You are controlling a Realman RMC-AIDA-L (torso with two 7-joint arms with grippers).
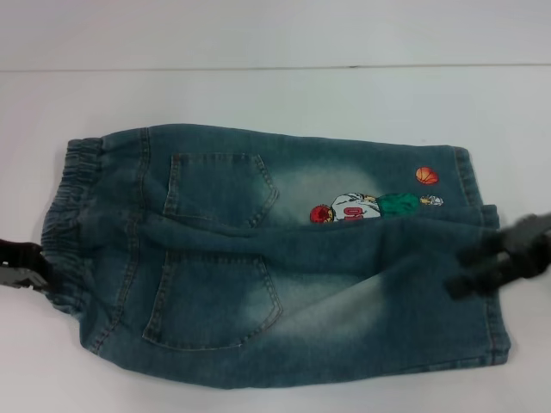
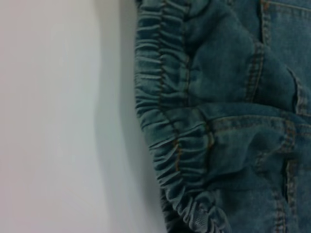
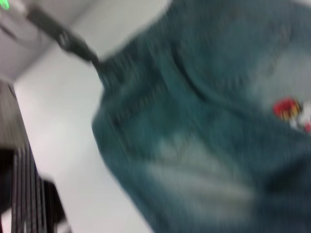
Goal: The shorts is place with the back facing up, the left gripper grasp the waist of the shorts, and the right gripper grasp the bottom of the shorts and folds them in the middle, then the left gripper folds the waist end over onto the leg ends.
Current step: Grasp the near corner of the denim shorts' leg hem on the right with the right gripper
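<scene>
Denim, faded blue-green, covers most of the white table [image 1: 258, 95]: the shorts [image 1: 284, 258] lie flat with the back up, spread crosswise, waist toward the robot's left and legs toward its right.

Nearest the robot is the lower leg panel with one patch pocket [image 1: 215, 301] and a pale worn patch beside it. Its leg ends [image 1: 492, 327] finish in a flat stitched hem at the right.

At mid-depth only the left arm meets the cloth. The left gripper [image 1: 26, 265] sits at the edge of the waist of the shorts [image 1: 67, 215], touching the ruched elastic band; whether its fingers are apart or closed on the band I cannot tell. Its wrist camera shows the gathered band [image 2: 165, 121] against the table [image 2: 53, 116] and none of its own fingers. The right gripper [image 1: 504, 255] hovers over the hem end, blurred, and its fingers stand wide open with no denim held between them. The right wrist camera shows smeared denim [image 3: 194, 121] and a dark arm [image 3: 63, 36] at the far waist edge.

Farther back sits the second pocket [image 1: 219, 189], then the embroidered basketball player [image 1: 370, 206] and, just beyond, the orange ball [image 1: 426, 175] near the far hem.
</scene>
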